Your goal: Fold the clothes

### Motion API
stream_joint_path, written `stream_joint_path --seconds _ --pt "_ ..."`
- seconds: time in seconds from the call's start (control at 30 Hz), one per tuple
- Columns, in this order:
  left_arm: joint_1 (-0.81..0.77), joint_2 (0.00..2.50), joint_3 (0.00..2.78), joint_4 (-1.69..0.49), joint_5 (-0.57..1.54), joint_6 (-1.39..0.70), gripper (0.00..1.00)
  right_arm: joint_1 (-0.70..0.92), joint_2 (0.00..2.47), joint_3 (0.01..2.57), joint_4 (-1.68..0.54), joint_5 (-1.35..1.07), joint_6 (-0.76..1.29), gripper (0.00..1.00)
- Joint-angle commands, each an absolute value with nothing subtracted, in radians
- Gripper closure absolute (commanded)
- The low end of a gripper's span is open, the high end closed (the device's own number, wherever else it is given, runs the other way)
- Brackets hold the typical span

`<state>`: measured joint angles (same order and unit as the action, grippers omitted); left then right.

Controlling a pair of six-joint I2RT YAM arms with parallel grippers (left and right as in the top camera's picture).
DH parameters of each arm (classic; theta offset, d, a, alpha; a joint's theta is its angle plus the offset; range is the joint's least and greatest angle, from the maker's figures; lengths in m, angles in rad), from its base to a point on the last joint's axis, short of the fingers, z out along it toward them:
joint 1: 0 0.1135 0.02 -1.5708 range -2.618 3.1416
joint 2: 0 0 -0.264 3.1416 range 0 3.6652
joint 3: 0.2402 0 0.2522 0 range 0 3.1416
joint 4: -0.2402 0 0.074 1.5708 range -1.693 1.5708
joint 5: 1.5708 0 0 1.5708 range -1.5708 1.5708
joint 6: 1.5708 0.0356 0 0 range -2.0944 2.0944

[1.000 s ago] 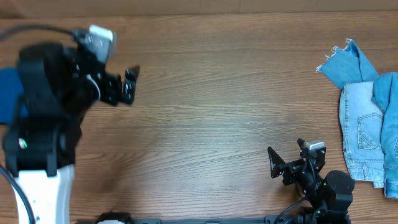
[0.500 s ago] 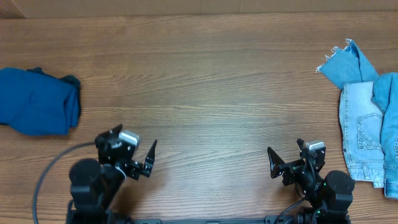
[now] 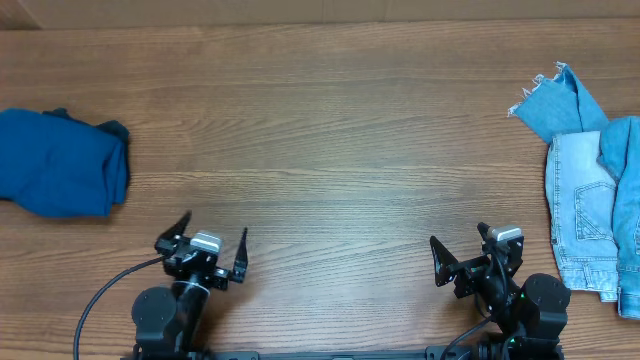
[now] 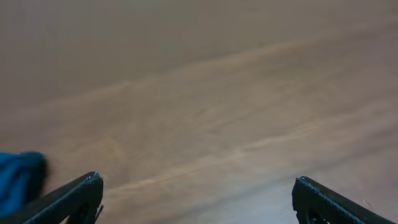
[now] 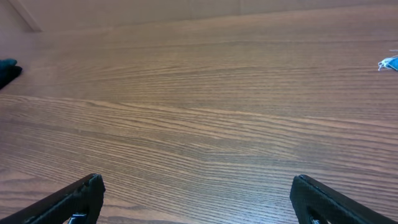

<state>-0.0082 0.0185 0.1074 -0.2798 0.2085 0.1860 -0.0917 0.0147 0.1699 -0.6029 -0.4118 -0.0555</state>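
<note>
A folded mid-blue garment (image 3: 62, 165) lies at the table's left edge; a corner of it shows in the left wrist view (image 4: 17, 182). Pale blue frayed denim pieces (image 3: 578, 190) lie in a heap at the right edge, with brighter blue fabric (image 3: 625, 165) on top. My left gripper (image 3: 213, 236) is still moving above the table near the front edge, well clear of the blue garment, open and empty (image 4: 198, 180). My right gripper (image 3: 460, 240) sits at the front right, short of the denim, and is likewise open over bare wood (image 5: 198, 180).
The wooden table (image 3: 330, 130) stretches between the two piles. A frayed denim tip (image 5: 388, 63) shows at the right of the right wrist view. A dark fabric edge (image 5: 7, 70) shows far left there.
My left arm has drawn back from over the blue garment at the far left to the front edge, uncovering the garment. The right arm has stayed still.
</note>
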Motion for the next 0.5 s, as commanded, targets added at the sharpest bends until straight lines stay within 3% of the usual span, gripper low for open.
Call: stream_joint_path --seconds 0.0,0.47 --pt "-0.014 0.003 0.087 -0.233 0.033 0.176 0.00 -0.096 0.003 0.160 -0.603 -0.413 -0.051 0.00" --pt "-0.014 0.006 0.088 -0.286 0.026 0.176 0.00 -0.096 0.003 0.160 -0.603 -0.413 -0.051 0.00"
